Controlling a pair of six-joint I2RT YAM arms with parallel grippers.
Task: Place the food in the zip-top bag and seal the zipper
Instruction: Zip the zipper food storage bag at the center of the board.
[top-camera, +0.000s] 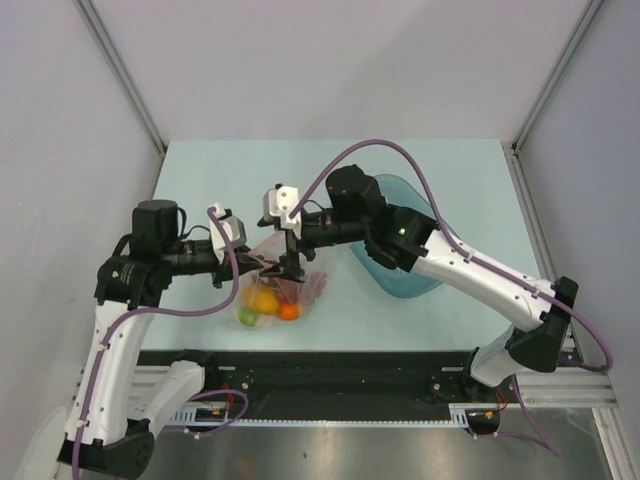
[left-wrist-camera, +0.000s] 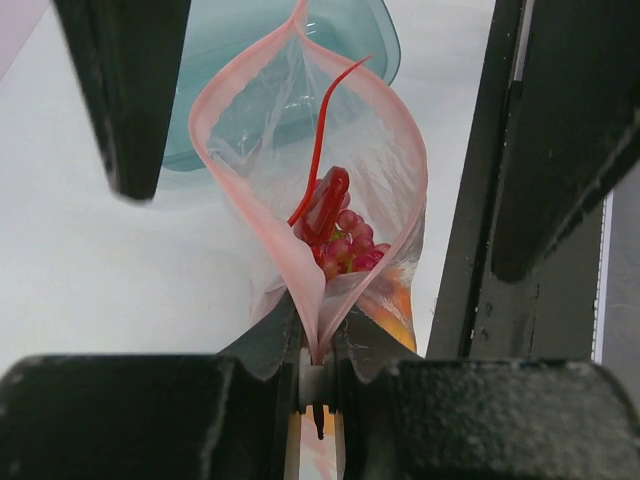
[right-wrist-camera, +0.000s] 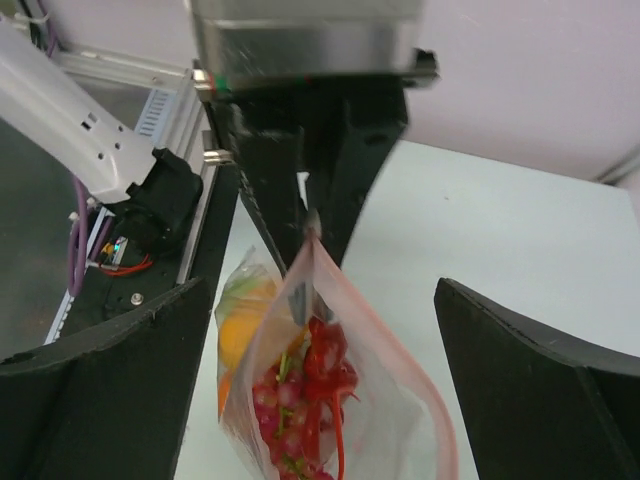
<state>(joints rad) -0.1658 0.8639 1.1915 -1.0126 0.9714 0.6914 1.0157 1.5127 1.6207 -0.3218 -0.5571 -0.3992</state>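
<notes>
- Top view: the left tool (top-camera: 258, 266) is clenched on the mouth end of the zip-top bag (top-camera: 303, 288), near the middle of the bench (top-camera: 450, 180).
- The right tool (top-camera: 291, 268) stands just at the left tool's 3 o'clock, over the same bag. From up here its jaws are too crowded to read.
- Inside the bag, a yellow fruit (top-camera: 264, 300) lies toward 7 o'clock, an orange fruit (top-camera: 289, 311) at 6 o'clock, and a green piece (top-camera: 247, 317) at the far 7 o'clock corner.
- A blue bowl (top-camera: 400, 285) sits on the bench at the bag's 3 o'clock, partly under the right arm.
- Left wrist view: at 6 o'clock the left tool's jaws pinch the end of the zipper (left-wrist-camera: 240, 215), with a white slider (left-wrist-camera: 312, 378) between them.
- From that pinch the pink strip splits into two sides that bow apart, so the mouth gapes toward 12 o'clock.
- The lobster (left-wrist-camera: 325, 200) and the dark red clump (left-wrist-camera: 345, 250) sit inside the bag, with the orange fruit below them at 5 o'clock.
- The right tool's fingers (left-wrist-camera: 125, 100) stand at 10 and 2 o'clock, one on either side of the bag.
- Right wrist view: the right tool is spread wide and grips nothing, with one finger at 8 o'clock and one at 4 o'clock.
- The bag stands between the two fingers and appears to touch neither.
- The left tool holds the bag's top corner at 12 o'clock.
- The lobster and clump show at 6 o'clock, and the yellow fruit at 7 o'clock.
</notes>
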